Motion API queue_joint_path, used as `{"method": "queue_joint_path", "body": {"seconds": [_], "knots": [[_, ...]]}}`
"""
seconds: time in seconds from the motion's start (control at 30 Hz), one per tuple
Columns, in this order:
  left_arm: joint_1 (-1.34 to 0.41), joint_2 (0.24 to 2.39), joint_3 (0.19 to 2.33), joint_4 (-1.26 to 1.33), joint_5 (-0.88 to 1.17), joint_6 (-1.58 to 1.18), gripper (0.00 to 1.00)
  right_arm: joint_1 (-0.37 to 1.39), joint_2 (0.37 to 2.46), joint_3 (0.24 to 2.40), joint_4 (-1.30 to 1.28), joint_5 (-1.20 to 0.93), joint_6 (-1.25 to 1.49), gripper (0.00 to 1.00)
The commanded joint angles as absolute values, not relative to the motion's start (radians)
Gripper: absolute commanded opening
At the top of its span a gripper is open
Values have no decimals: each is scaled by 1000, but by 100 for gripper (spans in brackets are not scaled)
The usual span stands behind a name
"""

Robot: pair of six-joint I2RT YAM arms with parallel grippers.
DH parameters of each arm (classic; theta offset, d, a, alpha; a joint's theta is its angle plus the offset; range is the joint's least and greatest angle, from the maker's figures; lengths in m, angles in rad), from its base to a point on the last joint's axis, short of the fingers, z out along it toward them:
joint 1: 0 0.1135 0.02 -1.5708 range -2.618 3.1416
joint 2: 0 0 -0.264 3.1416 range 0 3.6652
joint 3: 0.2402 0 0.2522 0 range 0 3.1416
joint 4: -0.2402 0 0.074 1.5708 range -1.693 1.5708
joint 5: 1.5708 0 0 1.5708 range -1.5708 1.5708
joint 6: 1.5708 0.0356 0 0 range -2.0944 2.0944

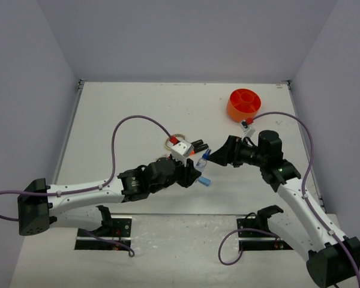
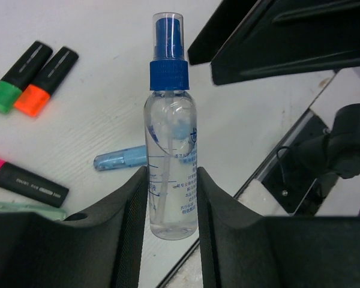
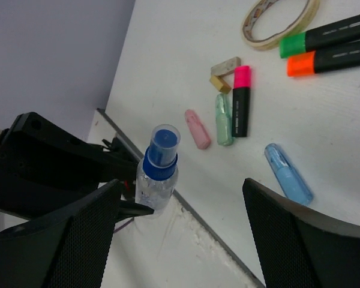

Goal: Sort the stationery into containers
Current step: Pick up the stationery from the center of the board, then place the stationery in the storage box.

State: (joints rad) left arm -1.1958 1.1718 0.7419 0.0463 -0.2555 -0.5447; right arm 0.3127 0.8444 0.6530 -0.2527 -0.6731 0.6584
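Left gripper (image 2: 171,180) clamps the clear bottle (image 2: 170,120) — right gripper (image 3: 181,189) gapes wide.

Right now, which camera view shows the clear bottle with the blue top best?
The left wrist view: the clear bottle fills the centre, clamped in the left gripper, with its label visible. The right wrist view shows the bottle smaller, from the cap end. The top external view shows only a tiny speck.

Clear spray bottle (image 2: 171,150): blue print on the front, lettering too blurred to read. Pink-capped highlighter (image 2: 33,185): small white print along the black barrel, illegible. Nothing legible in any view.
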Motion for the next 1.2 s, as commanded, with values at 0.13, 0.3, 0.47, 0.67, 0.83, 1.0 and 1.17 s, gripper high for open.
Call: {"method": "queue_joint_path", "body": {"seconds": [0.13,0.3,0.47,0.67,0.83,1.0,1.17], "knots": [[-1201,1138,712,284,-145,-475,0,376,870,621,-56,-800,756,69],[-1201,1131,706,301,-125,-466,0,396,888,604,15,-856,791,28],[-1201,1128,729,221,-215,-464,20,397,881,610,19,-804,779,0],[-1201,1129,884,-215,-505,-538,100,389,899,789,-218,-432,650,0],[-1201,1023,1006,-596,-708,-661,100,363,1020,969,-298,4,559,0],[-1201,899,1080,-885,-771,-677,100,340,1245,1164,-183,435,424,0],[-1201,759,1006,-939,-798,-692,100,286,1565,1433,-132,555,317,0]]}}
